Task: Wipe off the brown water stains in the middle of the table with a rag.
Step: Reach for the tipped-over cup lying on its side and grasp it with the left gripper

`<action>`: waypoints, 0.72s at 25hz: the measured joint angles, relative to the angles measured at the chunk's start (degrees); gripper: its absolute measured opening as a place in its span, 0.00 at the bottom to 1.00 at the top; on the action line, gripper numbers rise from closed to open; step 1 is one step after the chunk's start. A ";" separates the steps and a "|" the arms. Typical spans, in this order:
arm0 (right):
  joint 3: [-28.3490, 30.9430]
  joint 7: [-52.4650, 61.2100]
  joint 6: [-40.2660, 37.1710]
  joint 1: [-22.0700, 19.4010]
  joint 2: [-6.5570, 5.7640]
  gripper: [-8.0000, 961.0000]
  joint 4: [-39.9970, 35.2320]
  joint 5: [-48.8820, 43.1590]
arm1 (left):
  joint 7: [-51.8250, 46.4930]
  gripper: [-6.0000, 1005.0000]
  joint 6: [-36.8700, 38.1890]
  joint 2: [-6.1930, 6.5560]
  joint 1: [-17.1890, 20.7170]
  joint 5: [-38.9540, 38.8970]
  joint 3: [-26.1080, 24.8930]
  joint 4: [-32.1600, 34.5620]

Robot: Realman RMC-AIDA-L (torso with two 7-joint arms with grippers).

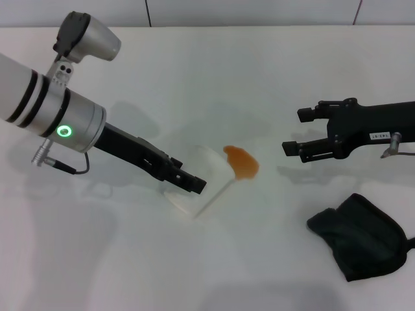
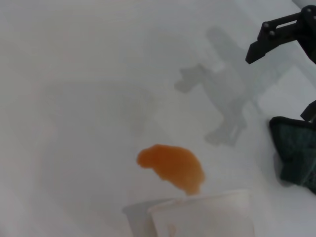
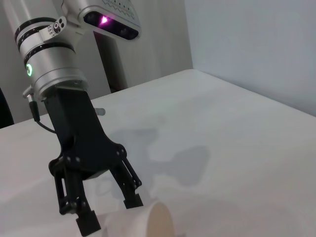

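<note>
Fingers on the left gripper point(image 1: 192, 186) are open at a white cup point(image 1: 204, 183) that's tipped on its side, mouth toward the spill. Over on the right, the right gripper point(image 1: 293, 132) hangs above the table point(image 1: 194, 71) with its fingers spread wide and nothing in them.

Going by size: the big white table takes up pretty much everything. Then the rag point(image 1: 360, 236), a lumpy black heap sitting near the front on the right side, below the right gripper and well apart from the spill. Then the cup. Smallest is the brown water stains point(image 1: 242, 161), one orange-brown blotch mid-table, just beside the cup's mouth, maybe touching the rim, hard to tell from the left wrist view point(image 2: 173, 167).
</note>
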 joint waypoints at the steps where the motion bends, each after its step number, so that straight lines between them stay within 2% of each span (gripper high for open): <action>1: 0.00 0.01 0.00 -0.02 -0.01 0.91 0.00 0.00 | -0.02 0.86 -0.25 0.00 0.06 0.00 0.00 0.27; 18: 0.00 0.01 -0.10 -0.12 -0.09 0.91 0.00 0.00 | -1.13 0.85 -2.47 -0.15 0.97 -1.02 -0.09 2.43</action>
